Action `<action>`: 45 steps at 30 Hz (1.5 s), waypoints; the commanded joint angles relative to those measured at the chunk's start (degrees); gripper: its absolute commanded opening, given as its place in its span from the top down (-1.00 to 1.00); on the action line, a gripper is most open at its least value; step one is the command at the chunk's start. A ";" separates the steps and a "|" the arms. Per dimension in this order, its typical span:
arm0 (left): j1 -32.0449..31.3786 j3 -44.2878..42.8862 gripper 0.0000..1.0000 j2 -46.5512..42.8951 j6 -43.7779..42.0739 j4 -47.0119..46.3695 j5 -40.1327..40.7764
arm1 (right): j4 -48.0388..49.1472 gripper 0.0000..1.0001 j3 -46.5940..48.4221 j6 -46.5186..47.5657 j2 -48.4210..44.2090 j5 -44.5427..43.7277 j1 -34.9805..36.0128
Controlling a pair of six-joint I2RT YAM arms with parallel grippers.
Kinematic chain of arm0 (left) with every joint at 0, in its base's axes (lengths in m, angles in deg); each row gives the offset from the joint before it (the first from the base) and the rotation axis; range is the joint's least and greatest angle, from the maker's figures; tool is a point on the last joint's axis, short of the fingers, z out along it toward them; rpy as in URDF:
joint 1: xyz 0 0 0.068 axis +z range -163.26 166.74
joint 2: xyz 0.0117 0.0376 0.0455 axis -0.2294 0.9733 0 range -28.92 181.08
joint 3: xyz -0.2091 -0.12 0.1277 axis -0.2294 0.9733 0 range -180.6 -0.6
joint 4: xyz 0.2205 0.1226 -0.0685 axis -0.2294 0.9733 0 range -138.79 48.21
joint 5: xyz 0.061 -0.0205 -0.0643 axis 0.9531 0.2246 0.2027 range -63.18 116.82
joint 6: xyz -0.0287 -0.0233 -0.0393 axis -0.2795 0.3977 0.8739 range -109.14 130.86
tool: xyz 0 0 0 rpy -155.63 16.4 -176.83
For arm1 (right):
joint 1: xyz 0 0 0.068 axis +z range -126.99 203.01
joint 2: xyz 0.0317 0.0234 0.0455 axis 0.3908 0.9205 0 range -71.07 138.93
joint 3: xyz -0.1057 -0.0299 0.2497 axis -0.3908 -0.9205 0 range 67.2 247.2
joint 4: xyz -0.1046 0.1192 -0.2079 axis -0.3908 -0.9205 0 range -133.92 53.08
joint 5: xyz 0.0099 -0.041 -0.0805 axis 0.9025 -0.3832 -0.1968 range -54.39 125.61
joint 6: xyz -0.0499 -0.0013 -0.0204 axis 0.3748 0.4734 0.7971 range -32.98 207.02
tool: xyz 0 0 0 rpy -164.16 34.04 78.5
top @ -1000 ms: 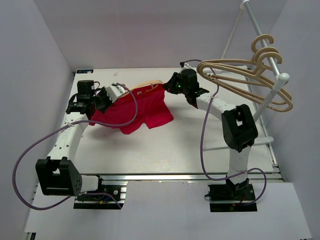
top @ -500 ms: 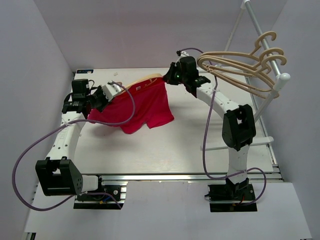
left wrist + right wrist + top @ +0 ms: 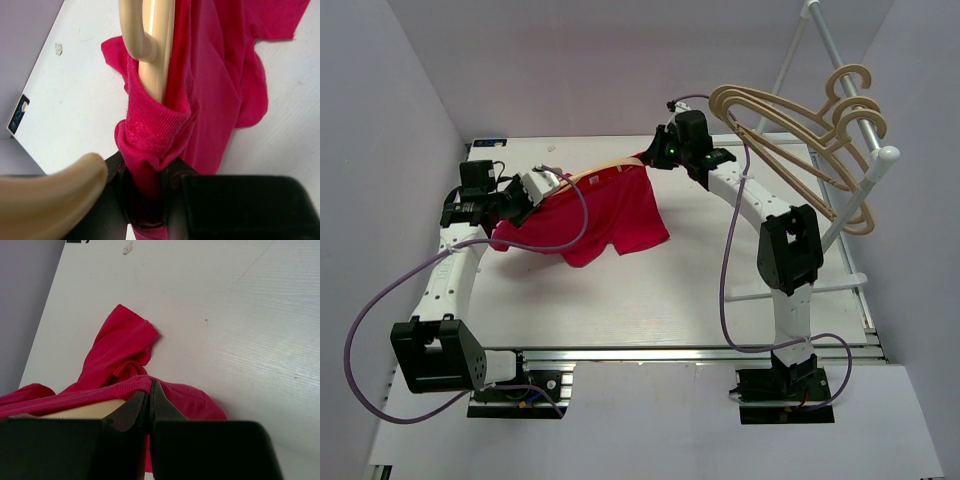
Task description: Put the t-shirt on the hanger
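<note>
The red t-shirt [image 3: 610,212] hangs stretched between my two grippers above the table's back half. The tan hanger [image 3: 603,171] lies inside it, and its curved shoulder shows along the shirt's top edge. My left gripper [image 3: 523,196] is shut on the shirt's left edge. In the left wrist view the cloth [image 3: 210,75] is bunched between the jaws around the hanger's arm [image 3: 156,50]. My right gripper [image 3: 650,160] is shut on the shirt's right top edge. In the right wrist view it pinches the ribbed hem [image 3: 100,392] beside the hanger [image 3: 85,410].
Several identical tan hangers [image 3: 800,135] hang on a white rack [image 3: 865,185] at the right, close behind the right arm. Purple cables loop from both arms. White walls enclose the table [image 3: 650,300] on the left and back.
My left gripper has barely moved and my right gripper has risen slightly toward the back, pulling the shirt higher. The hangers on the rack have swung.
</note>
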 commanded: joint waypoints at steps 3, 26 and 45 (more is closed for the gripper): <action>2.86 2.09 1.00 -1.15 0.07 -0.39 11.66 | 3.45 1.00 -2.90 4.22 -6.15 -5.91 -6.01; -0.56 0.25 1.00 2.18 -2.65 3.10 1.75 | -10.44 1.00 11.95 21.27 -4.60 3.58 13.05; -2.15 -2.48 1.00 7.72 -3.53 3.90 -3.44 | -16.77 -0.50 7.65 36.63 -8.19 11.62 11.04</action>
